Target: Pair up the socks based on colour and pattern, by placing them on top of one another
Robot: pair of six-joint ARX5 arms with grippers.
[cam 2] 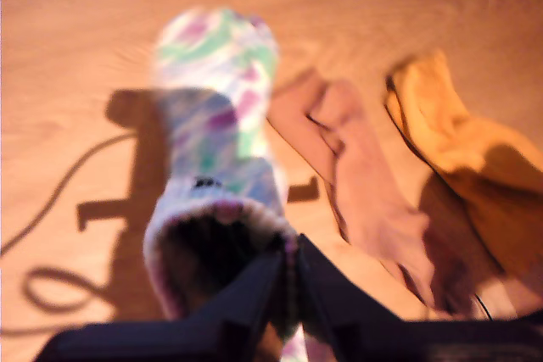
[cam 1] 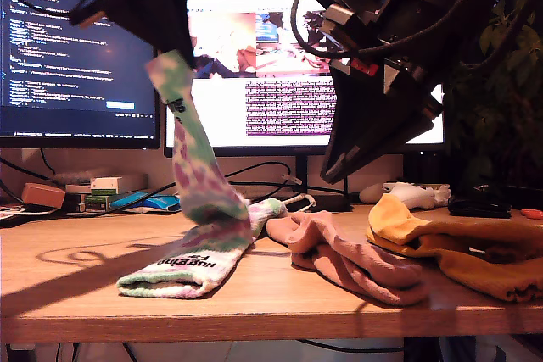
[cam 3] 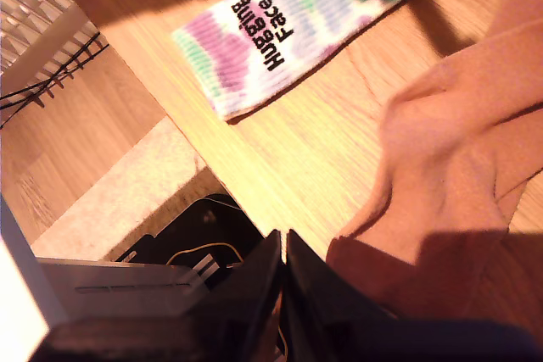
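Observation:
A tie-dye sock [cam 1: 197, 167] hangs from my first gripper [cam 1: 170, 61], high at the exterior view's left. In the first wrist view, that gripper [cam 2: 288, 256] is shut on the cuff of the sock [cam 2: 221, 125]. The sock's lower end reaches down to a second tie-dye sock [cam 1: 187, 273] with black lettering [cam 3: 271, 27], lying flat near the table's front edge. Pink-brown socks [cam 1: 356, 260] [cam 2: 365, 184] [cam 3: 458, 142] lie crumpled in the middle. Mustard socks [cam 1: 458, 247] [cam 2: 467, 158] lie at the exterior view's right. My second gripper [cam 1: 335, 171] [cam 3: 284, 252] hangs shut and empty above the pink socks.
Two lit monitors [cam 1: 76, 40] stand behind the wooden table [cam 1: 68, 286]. Cables, small boxes [cam 1: 106, 186] and a white object [cam 1: 416, 194] lie along the back. A plant [cam 1: 501, 82] fills the exterior view's right. The table's front edge [cam 3: 195, 150] drops to the floor.

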